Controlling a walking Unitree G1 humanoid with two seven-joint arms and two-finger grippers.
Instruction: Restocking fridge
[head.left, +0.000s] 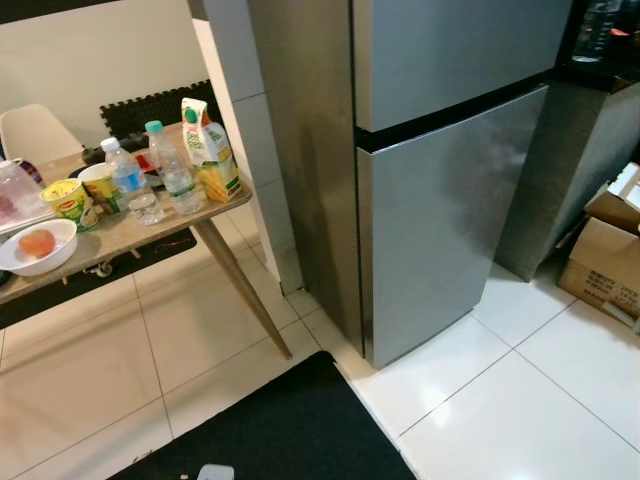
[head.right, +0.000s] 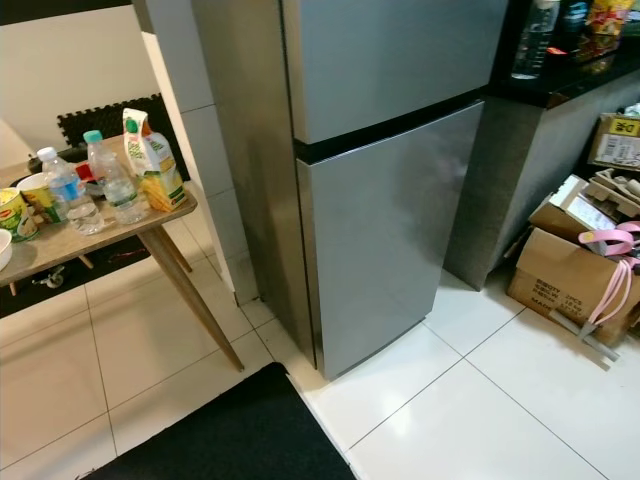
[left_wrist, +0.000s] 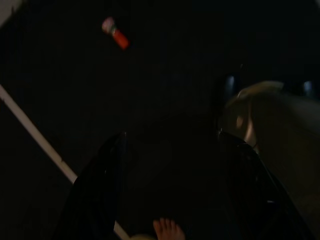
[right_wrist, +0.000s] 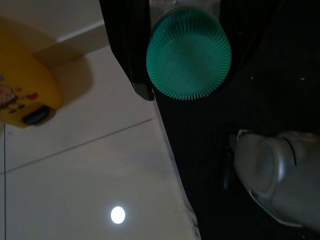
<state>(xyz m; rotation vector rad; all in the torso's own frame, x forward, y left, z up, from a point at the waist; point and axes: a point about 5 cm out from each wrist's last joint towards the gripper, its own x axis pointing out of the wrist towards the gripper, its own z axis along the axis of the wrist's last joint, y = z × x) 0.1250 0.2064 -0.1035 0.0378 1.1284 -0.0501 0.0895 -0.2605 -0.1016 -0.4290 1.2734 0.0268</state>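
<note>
Our right claw is squeezing a bottle with a green cap, low over the black mat. The fridge is right in front of us, both doors closed. More bottles and a juice carton wait on the surface. Our left claw hangs wide and empty. We think it should pull the door first, slowly, while we keep the bottle steady.

White glossy floor tiles with thin grout lines; a black mat lies on them near the camera. Cream wall at left behind a wooden table on slanted legs. Dark counter at right, cardboard boxes stacked below it.
</note>
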